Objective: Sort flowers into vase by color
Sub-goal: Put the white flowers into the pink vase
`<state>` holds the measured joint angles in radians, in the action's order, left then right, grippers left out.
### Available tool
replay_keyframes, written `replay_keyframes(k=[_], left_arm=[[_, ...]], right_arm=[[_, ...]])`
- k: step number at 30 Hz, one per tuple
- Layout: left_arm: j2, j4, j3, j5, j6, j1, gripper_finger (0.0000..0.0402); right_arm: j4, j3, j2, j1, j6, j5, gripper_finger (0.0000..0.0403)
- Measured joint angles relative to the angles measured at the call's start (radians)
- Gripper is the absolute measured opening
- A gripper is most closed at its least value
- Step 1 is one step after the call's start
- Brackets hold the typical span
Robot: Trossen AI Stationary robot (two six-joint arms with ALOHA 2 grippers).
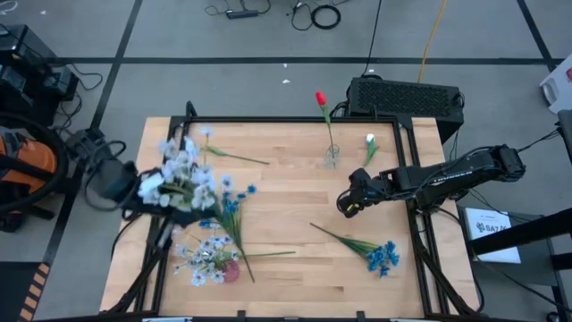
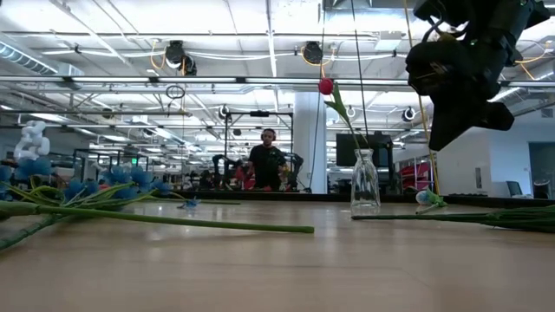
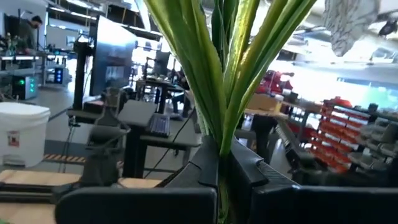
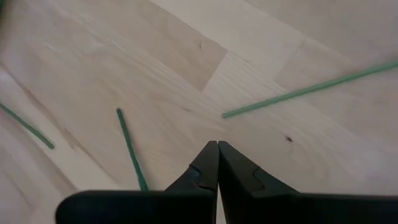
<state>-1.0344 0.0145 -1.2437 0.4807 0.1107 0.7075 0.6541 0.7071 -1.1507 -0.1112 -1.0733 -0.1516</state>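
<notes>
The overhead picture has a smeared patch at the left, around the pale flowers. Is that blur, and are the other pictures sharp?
High view: motion blur smears the pale flowers and the left end effector holding them, while the glass vase and the table look sharp. Left wrist view: the green stems are close and soft. Low view: the near tabletop blurs; ceiling lights glare.

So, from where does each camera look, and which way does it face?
High: above, facing down; both arms, wooden table.
Low: table height, facing the room; an arm overhead, clear glass vase with red bud.
Left wrist: left pincer shut on green stems.
Right wrist: right pincer shut, facing the table.
High and low share the vase.
</notes>
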Motion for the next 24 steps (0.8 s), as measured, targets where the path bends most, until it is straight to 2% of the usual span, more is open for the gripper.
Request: replay_keyframes(k=[5, 9, 13, 24], left_arm=[[-0.052, 0.091, -0.043, 0.146, -0.061, 0.179, 0.0007], [-0.098, 0.099, -0.042, 0.195, -0.119, 0.313, 0.0007], [-0.15, 0.16, -0.043, 0.298, -0.206, 0.445, 0.0007], [-0.276, 0.143, -0.042, 0.63, -0.222, 0.655, 0.0007]], right_arm=[[0.02, 0.0, 0.0, 0.0, 0.015, 0.0, 0.0], [0.017, 0.0, 0.0, -0.002, 0.007, 0.0, 0.0], [0.017, 0.0, 0.0, -0.011, -0.031, 0.0, 0.0], [-0.002, 0.0, 0.0, -0.042, -0.204, -0.005, 0.0]])
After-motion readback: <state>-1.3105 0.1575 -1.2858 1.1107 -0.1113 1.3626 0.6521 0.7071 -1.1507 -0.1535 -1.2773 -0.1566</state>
